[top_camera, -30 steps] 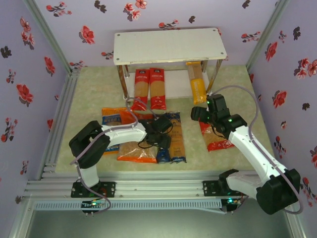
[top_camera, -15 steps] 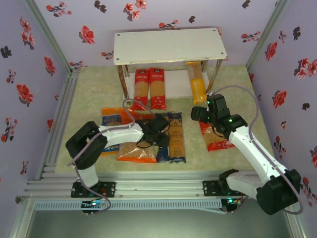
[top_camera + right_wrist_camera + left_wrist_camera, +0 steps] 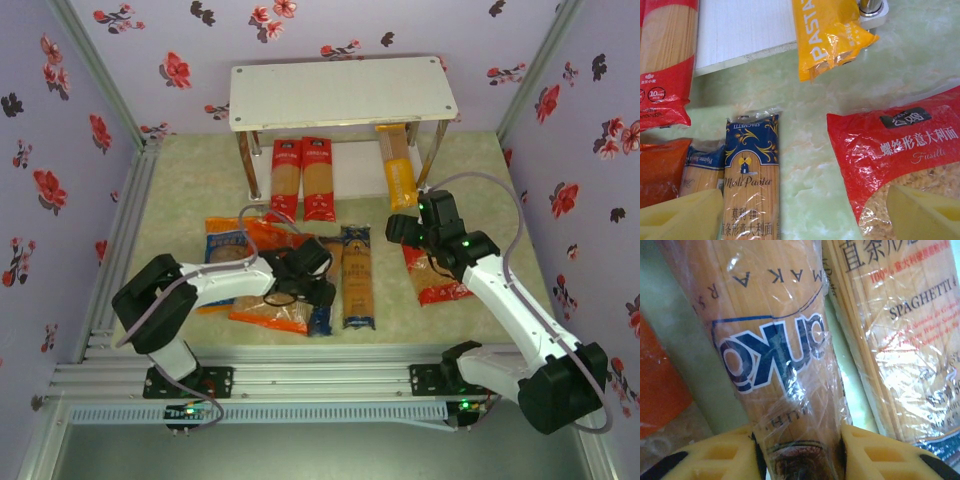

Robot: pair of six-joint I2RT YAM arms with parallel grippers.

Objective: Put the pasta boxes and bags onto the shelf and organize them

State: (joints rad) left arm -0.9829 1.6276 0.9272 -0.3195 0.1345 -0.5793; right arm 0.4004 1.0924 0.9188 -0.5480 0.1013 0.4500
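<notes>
Left gripper [image 3: 800, 452] clasps clear-wrapped tan-and-blue pack [image 3: 770, 340] beside dark blue pack [image 3: 910, 340] reading "SPAGHETTI 4"; right gripper [image 3: 800, 210] gapes over red bag [image 3: 890, 145] marked "Fusilli".

The lilac enclosure walls [image 3: 60, 120] are sporting red and dark flower prints, and the pale green tabletop [image 3: 200, 180] is showing a marbled swirl. The long dark blue spaghetti pack [image 3: 751, 150] is wearing gold scrollwork above tan strands. The wide red plastic pasta bag [image 3: 880, 145] is carrying white lettering, and the clear-wrapped tan spaghetti pack [image 3: 775, 340] is flashing a navy-and-white logo.
</notes>
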